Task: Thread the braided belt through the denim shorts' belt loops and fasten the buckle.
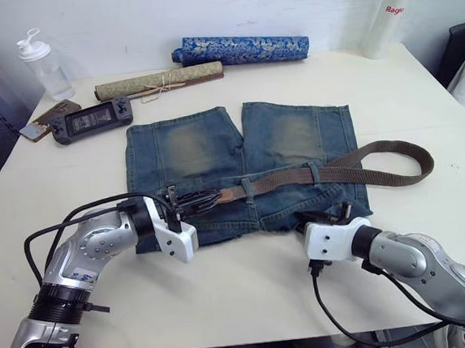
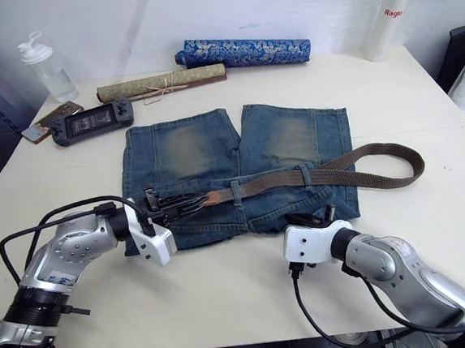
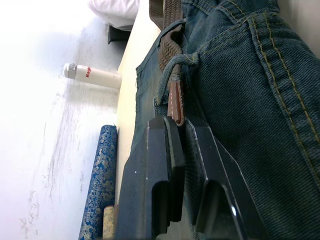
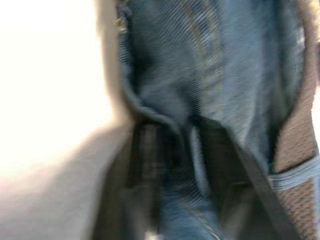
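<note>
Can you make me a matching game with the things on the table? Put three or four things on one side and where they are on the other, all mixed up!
Things:
1. braided belt
2. white bottle
3. game console
4. blue patterned roll

Places:
A. far right corner of the table
B. far left, near the clear bottle
C. across the denim shorts waistband
D. far edge, behind the shorts

Pairs: 1-C, 2-A, 3-B, 4-D

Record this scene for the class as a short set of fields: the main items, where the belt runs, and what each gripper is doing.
surface: white table
denim shorts: flat, waistband toward robot
braided belt: through belt loops along waistband, remainder looping off shorts to the robot's right
left gripper: shut on belt's tan tip
right gripper: at waistband edge, pinching denim
behind shorts: blue patterned roll, tan roll, handheld console, two bottles
</note>
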